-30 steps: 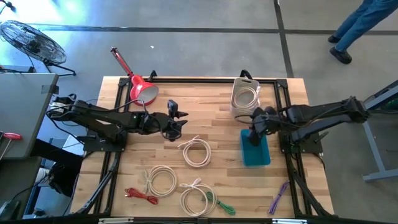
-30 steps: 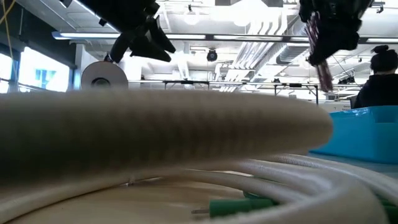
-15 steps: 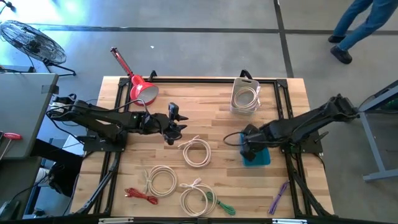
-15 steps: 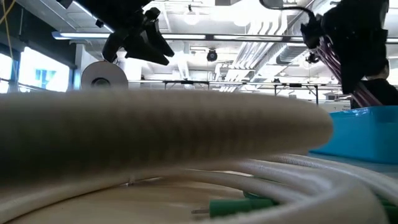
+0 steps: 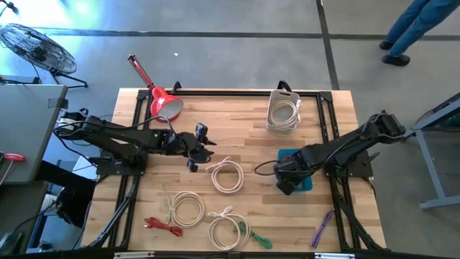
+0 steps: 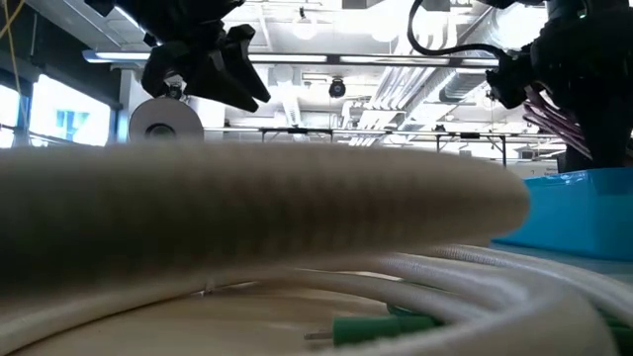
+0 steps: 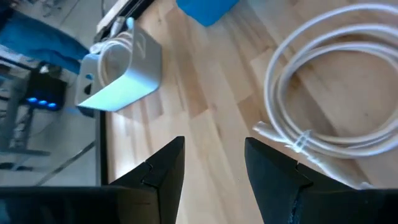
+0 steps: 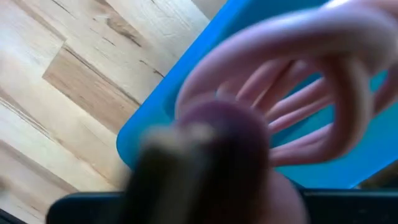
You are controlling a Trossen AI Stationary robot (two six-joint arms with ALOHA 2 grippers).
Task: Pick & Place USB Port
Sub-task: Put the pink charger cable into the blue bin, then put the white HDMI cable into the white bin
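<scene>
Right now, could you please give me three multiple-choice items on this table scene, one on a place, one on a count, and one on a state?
1. Where is the right gripper?
A. over the blue tray
B. over the red dustpan
C. beside the white bin

2. How many white cable coils lie loose on the tabletop?
A. one
B. three
C. five

3. The left gripper is:
A. shut on a cable
B. open, holding nothing
C. out of view

Key: 1 A, it sits at the tray's edge; 2 B, three coils show from above; 3 B, its fingers stand apart over bare wood.
</scene>
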